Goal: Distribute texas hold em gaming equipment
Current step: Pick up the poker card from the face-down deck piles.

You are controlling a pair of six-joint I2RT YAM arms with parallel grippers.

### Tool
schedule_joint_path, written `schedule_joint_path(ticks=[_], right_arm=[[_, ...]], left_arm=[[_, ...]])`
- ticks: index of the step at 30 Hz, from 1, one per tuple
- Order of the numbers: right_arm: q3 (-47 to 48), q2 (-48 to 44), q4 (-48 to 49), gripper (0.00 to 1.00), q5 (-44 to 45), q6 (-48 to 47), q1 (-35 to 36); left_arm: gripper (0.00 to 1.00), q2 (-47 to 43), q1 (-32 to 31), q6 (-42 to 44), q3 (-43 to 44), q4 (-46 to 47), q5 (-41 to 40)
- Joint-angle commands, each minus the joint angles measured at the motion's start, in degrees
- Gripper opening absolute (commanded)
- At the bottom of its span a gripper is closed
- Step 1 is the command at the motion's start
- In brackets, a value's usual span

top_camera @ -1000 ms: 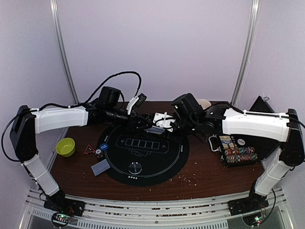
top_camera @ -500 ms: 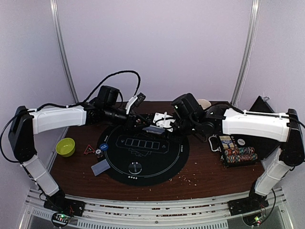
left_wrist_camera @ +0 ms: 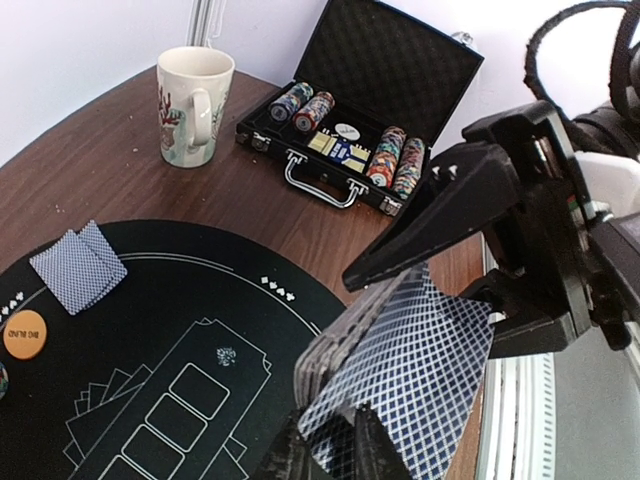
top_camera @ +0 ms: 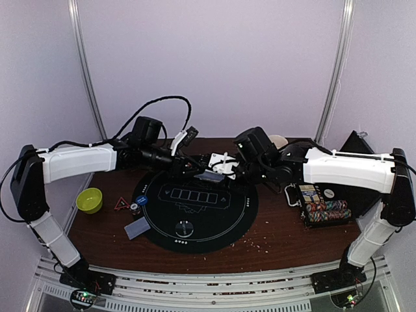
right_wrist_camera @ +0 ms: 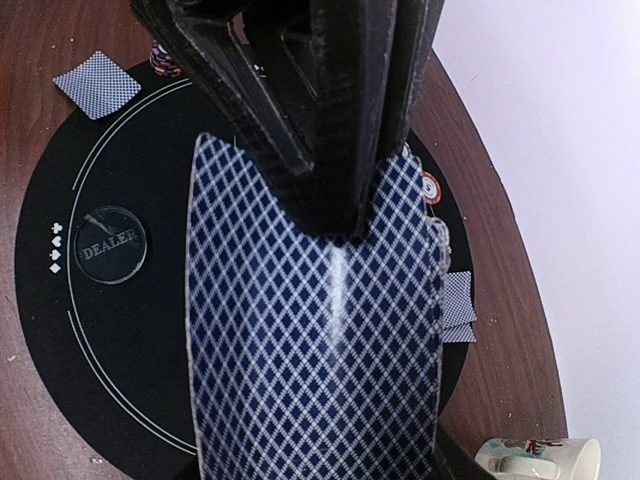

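**A:** What has just changed?

**B:** Very little from overhead. Both arms still meet above the far edge of the black mat (top_camera: 221, 221). The change is at your left gripper (left_wrist_camera: 335, 450): its jaws have drawn in and now seem to pinch the near edge of the top card (left_wrist_camera: 400, 350). Your right gripper (top_camera: 214, 170) has not moved and stays clamped on the deck of cards (left_wrist_camera: 320, 365), held in the air over that far edge.

**A:** So where are you in the deal?

**B:** I'd say you are about to peel one card off. Two dealt cards (left_wrist_camera: 78, 265) already lie on the mat's rim, with the orange disc (left_wrist_camera: 24, 333) just inside it and the dealer button (right_wrist_camera: 112, 243) near the mat's front.

**A:** Is anything in the way?

**B:** Mostly the right gripper's own upper finger, which lies across the deck, so the card has to slide out from under it. Watch for a second card dragging along. The mug (left_wrist_camera: 193, 105) and the chip case (left_wrist_camera: 350, 150) both stand off the mat, well apart from the deck.
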Motion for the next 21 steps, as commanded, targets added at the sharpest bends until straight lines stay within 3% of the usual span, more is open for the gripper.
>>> schedule_joint_path(ticks=[1, 5, 15, 21], right_arm=[[0.76, 0.54, 1.53, 0.47, 1.34, -0.14, 0.27], [0.76, 0.46, 1.61, 0.47, 1.59, -0.15, 0.19], [0.73, 0.5, 1.35, 0.47, 1.95, -0.06, 0.21], [0.48, 0.54, 1.59, 0.47, 2.13, 0.11, 0.01]], left_arm=[[0.12, -2.47, 0.69, 0.67, -0.47, 0.07, 0.54], [0.02, -2.87, 0.8, 0.55, -0.44, 0.03, 1.75], [0.0, -3.96, 0.79, 1.06, -0.04, -1.6, 4.55], [0.0, -6.96, 0.89, -2.16, -2.45, 3.98, 5.66]])
